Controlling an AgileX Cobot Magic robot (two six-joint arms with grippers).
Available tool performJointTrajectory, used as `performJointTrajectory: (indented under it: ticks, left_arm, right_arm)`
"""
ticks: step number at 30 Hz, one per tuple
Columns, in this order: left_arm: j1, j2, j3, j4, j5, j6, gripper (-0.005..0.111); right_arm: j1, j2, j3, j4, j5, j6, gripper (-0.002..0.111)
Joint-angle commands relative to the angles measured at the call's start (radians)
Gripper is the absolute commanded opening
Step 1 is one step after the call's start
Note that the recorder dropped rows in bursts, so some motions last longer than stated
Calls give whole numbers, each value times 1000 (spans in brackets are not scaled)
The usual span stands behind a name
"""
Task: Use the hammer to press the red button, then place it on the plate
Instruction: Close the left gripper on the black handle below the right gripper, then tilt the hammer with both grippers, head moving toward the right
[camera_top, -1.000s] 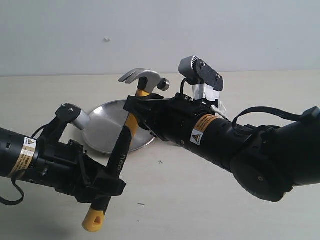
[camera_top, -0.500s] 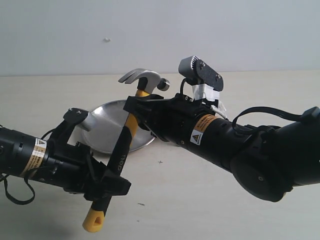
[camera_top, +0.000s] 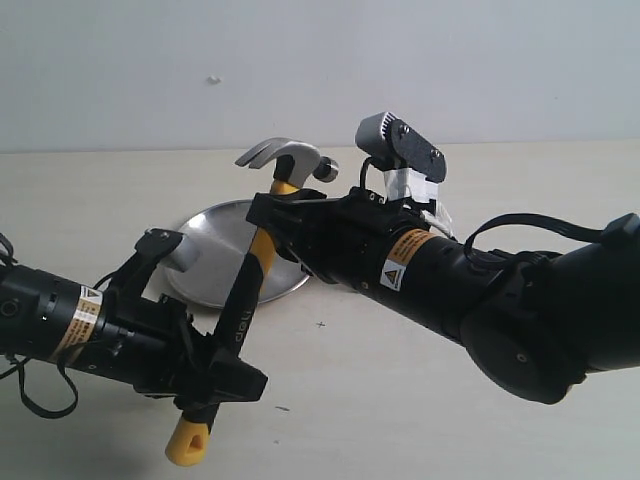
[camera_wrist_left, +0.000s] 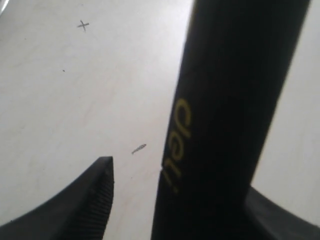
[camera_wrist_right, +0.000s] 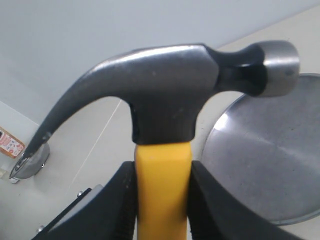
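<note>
The hammer (camera_top: 246, 295) stands nearly upright above the table, steel head (camera_wrist_right: 165, 85) on top and yellow looped end (camera_top: 187, 440) at the bottom. My right gripper (camera_top: 272, 212) is shut on its yellow neck just under the head, and the right wrist view shows both fingers (camera_wrist_right: 125, 200) pressed against it. My left gripper (camera_top: 226, 376) is open around the black "deli" handle (camera_wrist_left: 225, 115). One finger (camera_wrist_left: 85, 200) stands apart from the handle with bare table showing between. The silver plate (camera_top: 205, 270) lies behind the hammer. The red button is out of view.
The pale table (camera_top: 400, 400) runs back to a light wall (camera_top: 300, 70). A small cross mark (camera_top: 320, 324) is drawn on the table in front of the plate. My bulky right arm (camera_top: 480, 300) fills the right half of the exterior view.
My left arm has slid to the right and slightly lower along the handle's lower part. The hammer and my right gripper have stayed put.
</note>
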Motion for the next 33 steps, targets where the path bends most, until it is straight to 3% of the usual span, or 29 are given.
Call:
performJointTrajectory:
  ticks: [1, 13, 15, 19, 22, 25, 33]
  left_arm:
    - [-37, 11, -5, -8, -7, 30, 54]
    - [-54, 11, -5, -23, 22, 42, 54]
    - [-54, 11, -5, -23, 15, 36, 45]
    - [-54, 11, -5, -21, 8, 37, 0]
    - [-54, 9, -5, -29, 8, 43, 0]
    - [-54, 9, -5, -29, 8, 45, 0]
    - [-54, -6, -5, -85, 8, 118, 0]
  right_arm:
    - [0, -11, -9, -8, -63, -5, 0]
    - [0, -11, -9, 4, -46, -7, 0]
    - [0, -11, -9, 17, -46, -7, 0]
    - [0, -11, -9, 18, -46, -7, 0]
    - [0, -11, -9, 9, -29, -7, 1]
    - [0, -11, -9, 9, -16, -7, 7]
    - [0, -11, -9, -3, 25, -7, 41]
